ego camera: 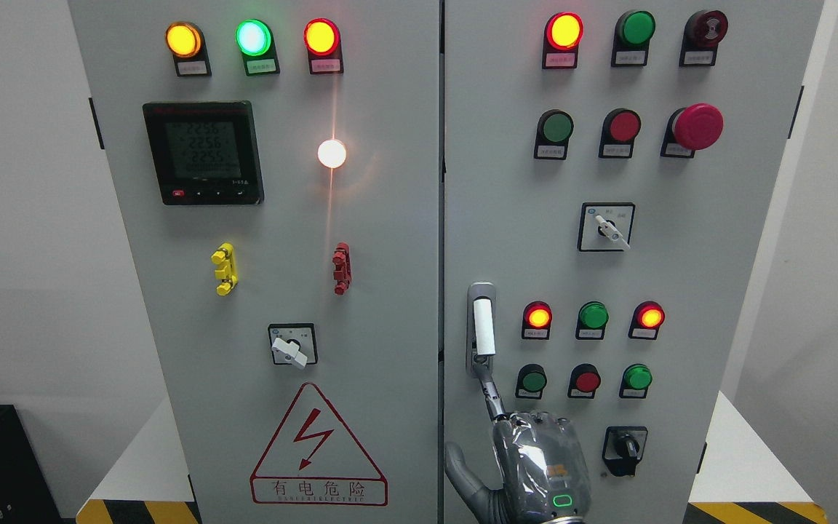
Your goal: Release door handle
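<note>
The door handle (484, 327) is a white upright lever in a silver mount on the left edge of the right cabinet door (681, 276). My right hand (528, 462) comes up from the bottom edge just below it, its back toward the camera. Its index finger (490, 393) is stretched up and its tip reaches the lower end of the handle mount. The thumb (463, 477) is spread out to the left. The hand does not wrap the handle and holds nothing. The left arm is out of view.
The grey cabinet has two shut doors with a seam (441, 255) between them. Around the hand are indicator lights and push buttons (588, 378), and a black rotary switch (624, 447) to its right. The left door carries a meter (203, 153) and a warning triangle (317, 447).
</note>
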Controlling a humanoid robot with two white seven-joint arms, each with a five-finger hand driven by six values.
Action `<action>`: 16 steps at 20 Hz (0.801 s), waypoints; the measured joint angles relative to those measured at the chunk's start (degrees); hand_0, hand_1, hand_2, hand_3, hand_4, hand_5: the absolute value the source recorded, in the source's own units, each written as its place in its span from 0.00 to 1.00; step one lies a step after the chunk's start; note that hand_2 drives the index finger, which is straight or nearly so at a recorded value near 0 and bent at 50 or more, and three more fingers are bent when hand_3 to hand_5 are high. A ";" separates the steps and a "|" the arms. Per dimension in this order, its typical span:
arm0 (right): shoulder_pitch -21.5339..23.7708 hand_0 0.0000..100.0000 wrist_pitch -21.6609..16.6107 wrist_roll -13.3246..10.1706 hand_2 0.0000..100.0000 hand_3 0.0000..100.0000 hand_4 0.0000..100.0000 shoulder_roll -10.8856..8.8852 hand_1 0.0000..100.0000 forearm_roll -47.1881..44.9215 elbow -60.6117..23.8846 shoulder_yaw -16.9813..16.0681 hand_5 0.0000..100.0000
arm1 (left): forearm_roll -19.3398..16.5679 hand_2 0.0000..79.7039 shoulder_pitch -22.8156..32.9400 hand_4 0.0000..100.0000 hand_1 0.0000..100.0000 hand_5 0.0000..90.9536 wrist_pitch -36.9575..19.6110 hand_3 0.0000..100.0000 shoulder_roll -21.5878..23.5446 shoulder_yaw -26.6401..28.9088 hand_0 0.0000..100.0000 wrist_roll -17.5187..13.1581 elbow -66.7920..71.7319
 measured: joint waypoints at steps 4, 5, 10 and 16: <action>0.18 0.48 0.00 0.11 0.00 0.96 0.97 0.00 0.17 0.29 -0.04 -0.02 1.00 | 0.00 0.00 0.00 0.00 0.56 0.00 0.00 0.00 0.00 0.00 0.12 0.00 0.00; 0.21 0.48 0.00 0.11 0.00 0.96 0.97 -0.01 0.17 0.34 -0.06 -0.02 1.00 | 0.00 0.00 0.00 0.00 0.56 0.00 0.00 0.00 0.00 0.00 0.12 0.00 0.00; 0.31 0.48 0.00 -0.20 0.00 0.96 0.98 -0.01 0.17 0.51 -0.17 -0.05 1.00 | 0.00 0.00 0.00 0.00 0.56 0.00 0.00 0.00 0.00 0.00 0.12 0.00 0.00; 0.31 0.48 0.03 -0.31 0.00 0.96 0.97 -0.02 0.17 0.63 -0.59 -0.04 1.00 | 0.00 0.00 0.00 0.00 0.56 0.00 0.00 0.00 0.00 0.00 0.12 0.00 0.00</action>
